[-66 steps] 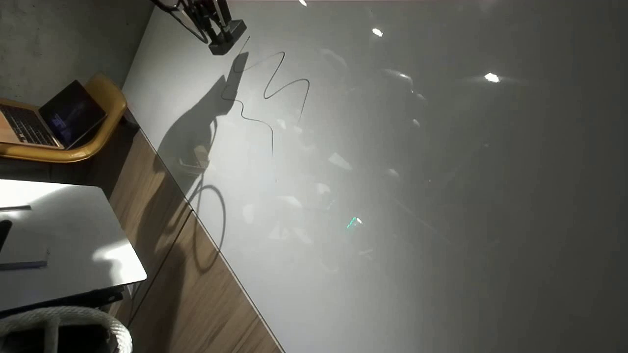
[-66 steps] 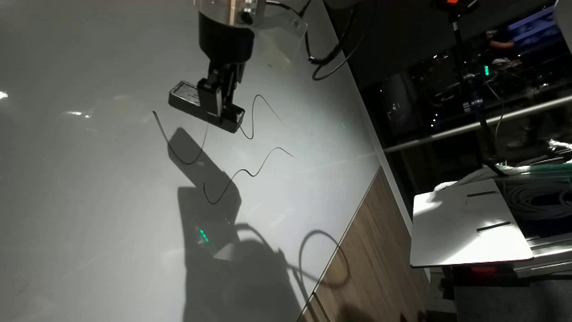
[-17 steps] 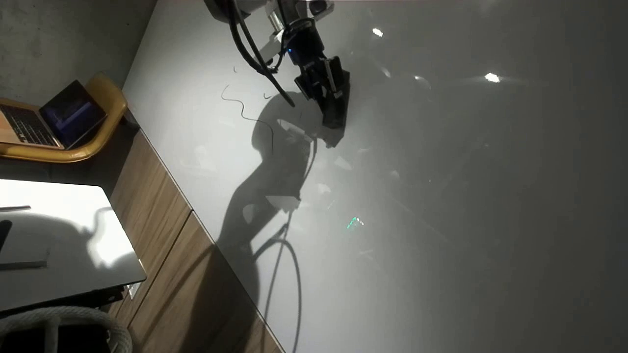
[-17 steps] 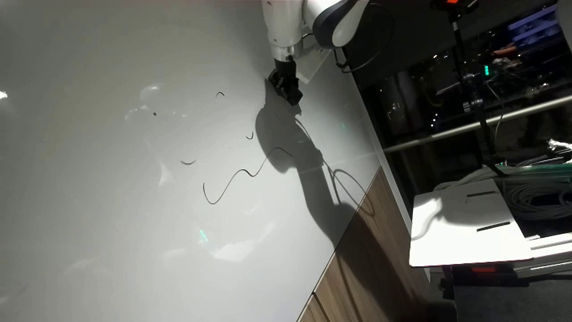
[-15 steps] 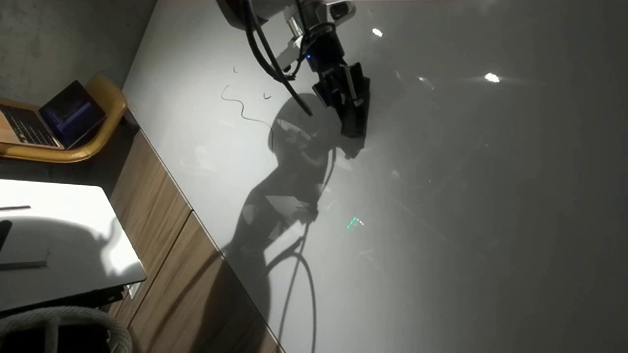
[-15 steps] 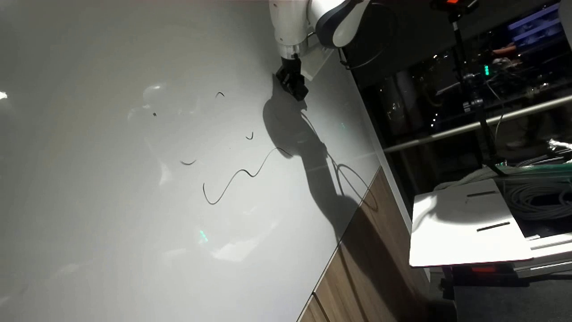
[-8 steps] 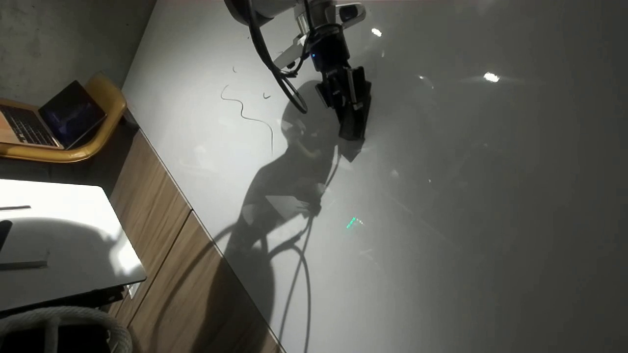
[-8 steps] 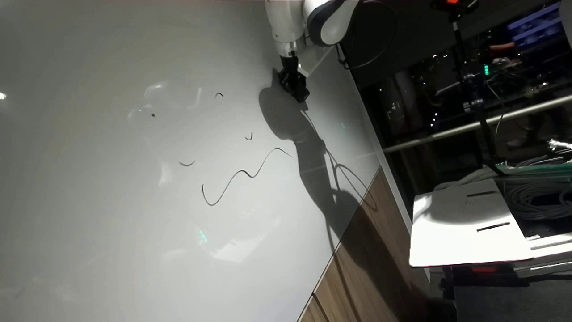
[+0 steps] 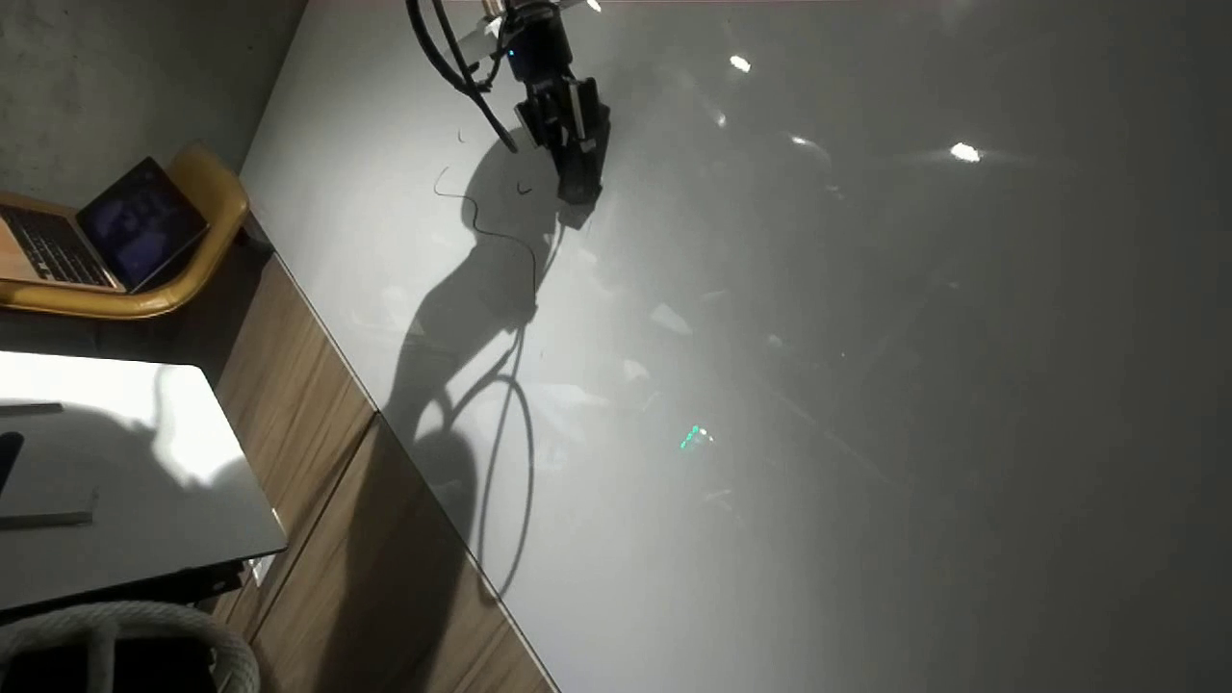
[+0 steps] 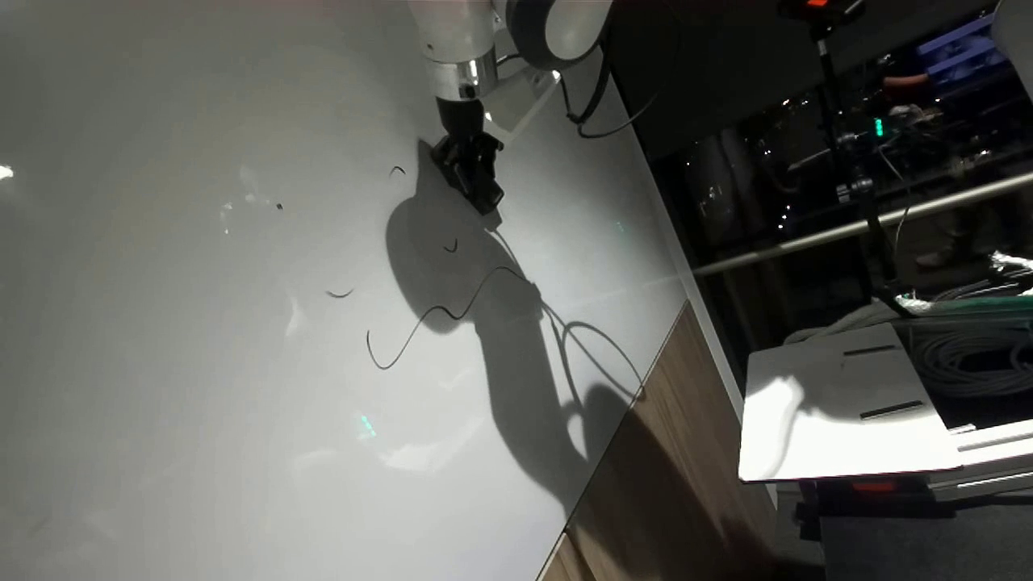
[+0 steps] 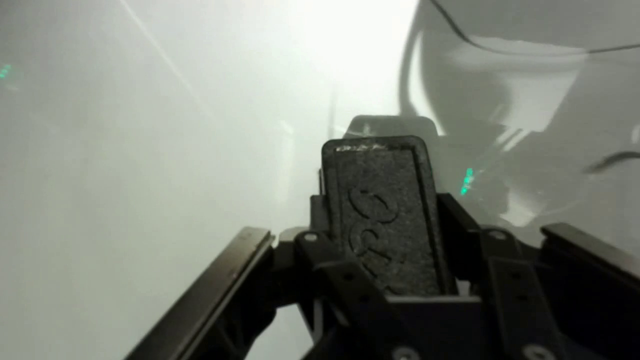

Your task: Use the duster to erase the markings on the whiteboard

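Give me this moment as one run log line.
claw: gripping duster; whiteboard contact: unclear; unerased: long squiggle, several short strokes; erasing: incomplete

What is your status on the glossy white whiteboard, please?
Black two-fingered pincer shut on dark-grey oblong duster. Thin dark wavy line and short dark strokes unerased. No obstacle seen; grey shadow across part of line.

In an exterior view, light whitens the tabletop (image 9: 149,472) along its upper edge and below its upper right corner; its lower edge lies grey. Beyond its right edge, the arm (image 9: 539,43) throws a shadow (image 9: 472,298) across the whiteboard (image 9: 818,318), which dims farther from that edge. In the wrist view, glare bleaches part of the whiteboard and the markings (image 11: 612,159) blur.
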Controlling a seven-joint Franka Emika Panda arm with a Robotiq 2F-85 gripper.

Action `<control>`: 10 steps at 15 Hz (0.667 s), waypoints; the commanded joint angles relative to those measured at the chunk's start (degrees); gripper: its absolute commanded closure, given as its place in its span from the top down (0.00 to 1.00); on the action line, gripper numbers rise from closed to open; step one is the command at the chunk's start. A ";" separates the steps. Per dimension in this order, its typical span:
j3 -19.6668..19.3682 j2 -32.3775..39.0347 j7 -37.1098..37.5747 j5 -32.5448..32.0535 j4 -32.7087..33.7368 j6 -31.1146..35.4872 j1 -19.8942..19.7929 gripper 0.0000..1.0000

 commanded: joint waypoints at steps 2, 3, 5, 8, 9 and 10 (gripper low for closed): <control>4.93 7.51 -1.62 -0.95 11.19 -1.38 4.56 0.29; 5.71 8.72 -2.48 -1.01 13.24 -2.33 5.50 0.29; 7.19 11.63 -4.31 -1.44 18.01 -5.14 7.60 0.29; 9.05 16.37 -7.60 -1.83 24.80 -9.53 11.13 0.29; 9.44 17.76 -8.61 -1.65 26.96 -10.90 12.44 0.29; 9.79 19.19 -8.95 -1.98 28.57 -11.75 13.86 0.29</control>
